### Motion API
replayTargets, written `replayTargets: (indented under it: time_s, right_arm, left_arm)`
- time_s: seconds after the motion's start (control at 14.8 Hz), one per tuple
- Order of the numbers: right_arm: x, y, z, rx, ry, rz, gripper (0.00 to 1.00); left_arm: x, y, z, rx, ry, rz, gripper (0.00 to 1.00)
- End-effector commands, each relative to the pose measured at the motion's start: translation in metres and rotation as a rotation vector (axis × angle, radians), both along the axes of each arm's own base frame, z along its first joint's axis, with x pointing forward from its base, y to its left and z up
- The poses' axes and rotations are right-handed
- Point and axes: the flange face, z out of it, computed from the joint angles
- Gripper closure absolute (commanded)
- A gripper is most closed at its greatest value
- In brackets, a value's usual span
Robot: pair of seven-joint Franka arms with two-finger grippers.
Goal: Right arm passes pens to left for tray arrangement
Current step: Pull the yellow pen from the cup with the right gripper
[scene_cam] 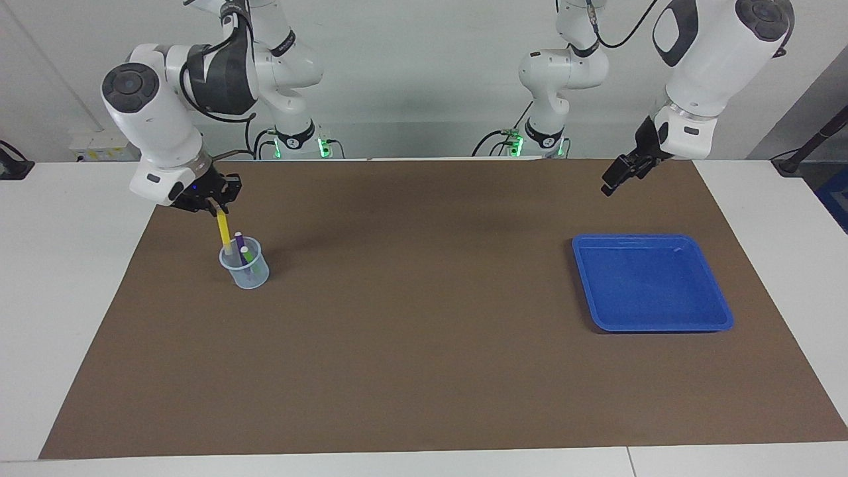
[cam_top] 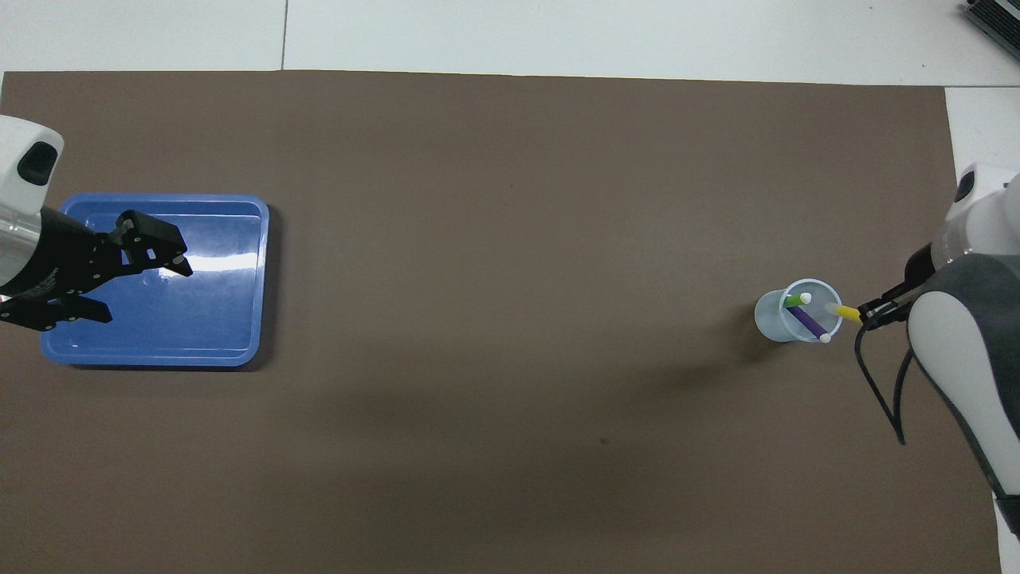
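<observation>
My right gripper (scene_cam: 216, 208) is shut on the top of the yellow pen (scene_cam: 224, 232). The pen hangs nearly upright with its lower end at the rim of a translucent cup (scene_cam: 246, 277). The purple pen (scene_cam: 239, 240) and green pen (scene_cam: 246, 255) lean inside the cup. In the overhead view the right gripper (cam_top: 868, 316) holds the yellow pen (cam_top: 846, 312) beside the cup (cam_top: 770, 317), with the green pen (cam_top: 794, 300) and purple pen (cam_top: 810, 323) inside. The blue tray (scene_cam: 652, 285) holds nothing. My left gripper (scene_cam: 609, 183) waits open in the air over the tray (cam_top: 231, 279), as the overhead view (cam_top: 146, 292) shows.
A brown mat (scene_cam: 424, 344) covers most of the white table (scene_cam: 73, 278). The cup stands at the right arm's end of the mat and the tray at the left arm's end.
</observation>
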Motion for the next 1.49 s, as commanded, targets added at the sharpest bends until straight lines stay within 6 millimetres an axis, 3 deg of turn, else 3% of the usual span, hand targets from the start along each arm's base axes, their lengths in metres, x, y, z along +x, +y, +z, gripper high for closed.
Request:
replayTargets:
  time_s: [0.0,0.54,1.01,1.42]
  right_arm:
    - [-0.001,-0.003,0.021,0.025,0.008,0.008,1.0]
    - [-0.003,0.026,0.036,0.269,0.014,-0.027,1.0]
    - [-0.004,0.084,0.043,0.509,0.02,-0.012,1.0]
    - [-0.009,0.142,0.05,0.637,0.019,0.056,1.0]
  left_arm:
    - [-0.009,-0.005,-0.001,-0.028,-0.002,0.076,0.0]
    - [-0.014,-0.009,-0.009,-0.07,0.007,0.178,0.0]
    - [-0.025,-0.018,-0.026,-0.153,0.046,0.406,0.0]
    - [-0.047,-0.099,-0.04,-0.236,0.087,0.73,0.0]
